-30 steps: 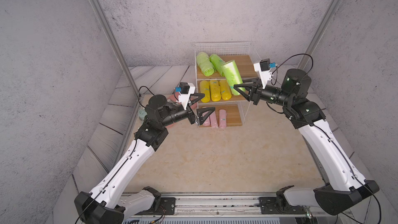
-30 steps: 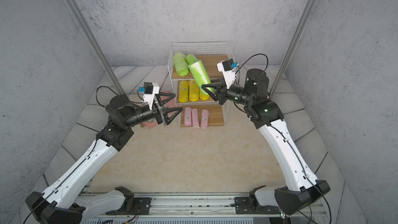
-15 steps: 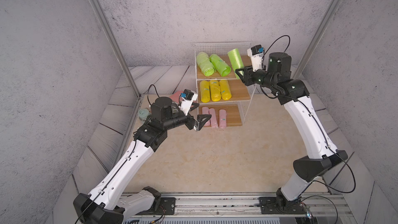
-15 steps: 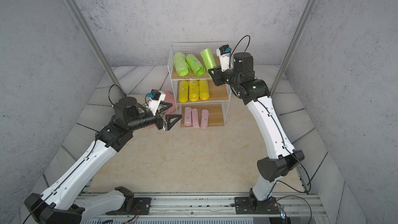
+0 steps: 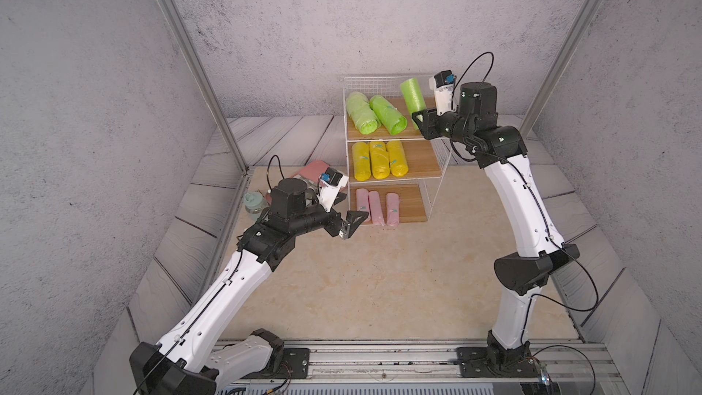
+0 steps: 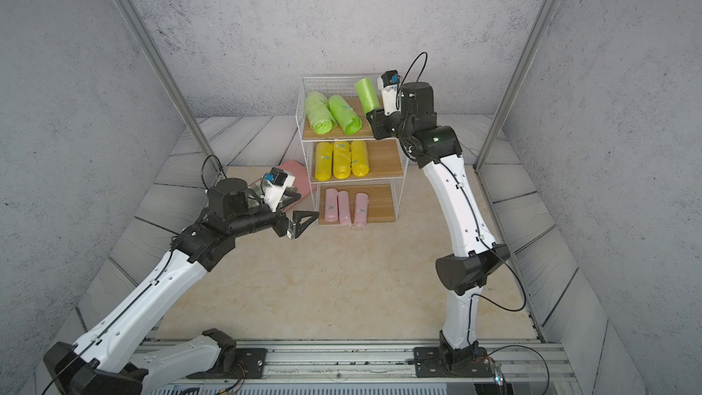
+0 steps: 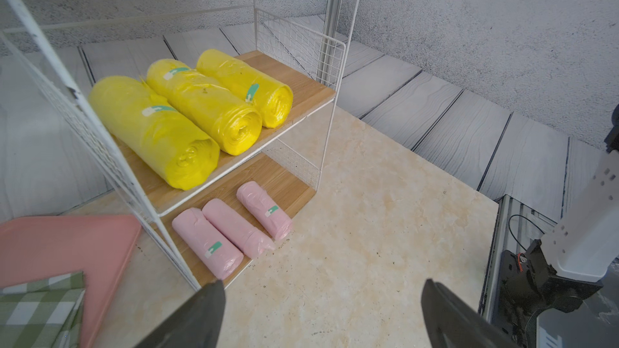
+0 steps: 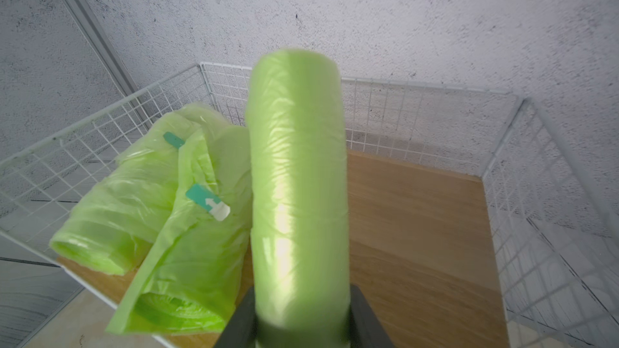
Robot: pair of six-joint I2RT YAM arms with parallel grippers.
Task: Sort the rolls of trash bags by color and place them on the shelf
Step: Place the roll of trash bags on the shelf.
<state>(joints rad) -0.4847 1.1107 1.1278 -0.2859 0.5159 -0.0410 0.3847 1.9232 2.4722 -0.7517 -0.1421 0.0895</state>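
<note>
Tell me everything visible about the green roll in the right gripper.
The held green roll is a smooth, glossy pale-green plastic cylinder, tightly wound; no label shows. The right gripper clamps its lower end, and it points steeply up over the shelf's top board, beside two lying green rolls; contact with them unclear.

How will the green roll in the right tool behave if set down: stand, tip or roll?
The held green roll is tall and narrow, so it would probably tip if stood on end. Lying down, its round shape may let it roll on the smooth top board.
</note>
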